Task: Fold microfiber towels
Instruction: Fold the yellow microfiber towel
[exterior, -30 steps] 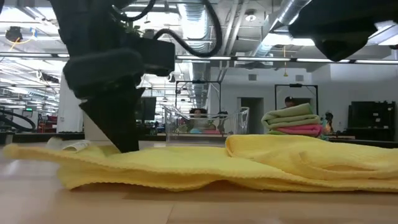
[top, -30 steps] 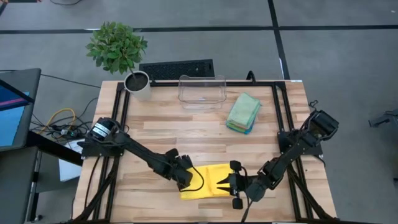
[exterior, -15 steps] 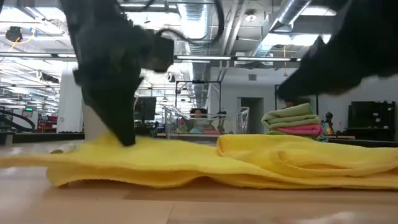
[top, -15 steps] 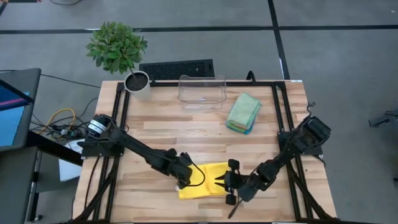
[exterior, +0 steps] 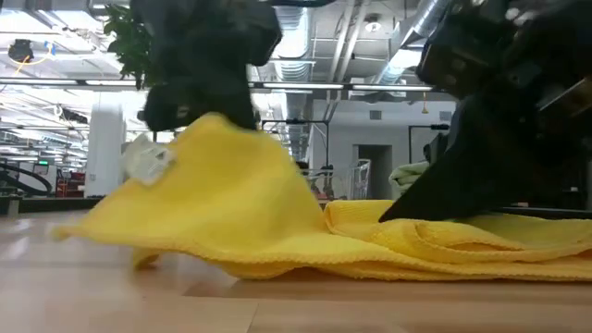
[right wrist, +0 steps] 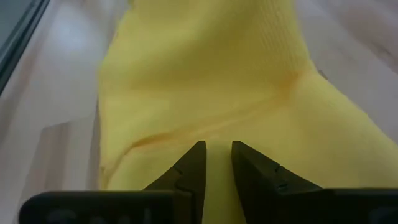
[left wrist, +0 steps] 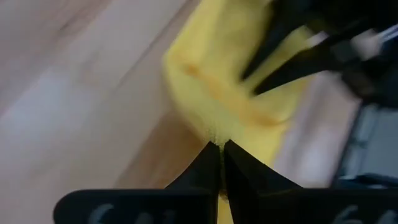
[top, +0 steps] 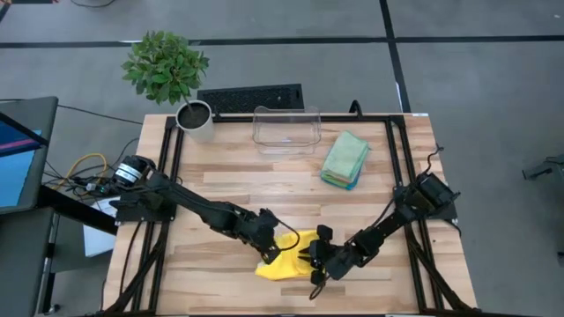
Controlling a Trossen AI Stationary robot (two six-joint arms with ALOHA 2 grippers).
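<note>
A robotics lab set up in an open industrial hall.

Bare ceiling ducts [exterior: 435,18] and rows of strip lights [exterior: 55,83] run over a wide room. A wooden counter [top: 238,180] edged by a black metal frame [top: 388,119] stands on grey concrete floor [top: 476,79] marked with dark lines. Loose cables [top: 84,172], a keyboard [top: 249,97] and a potted plant [top: 167,70] sit by it.
</note>
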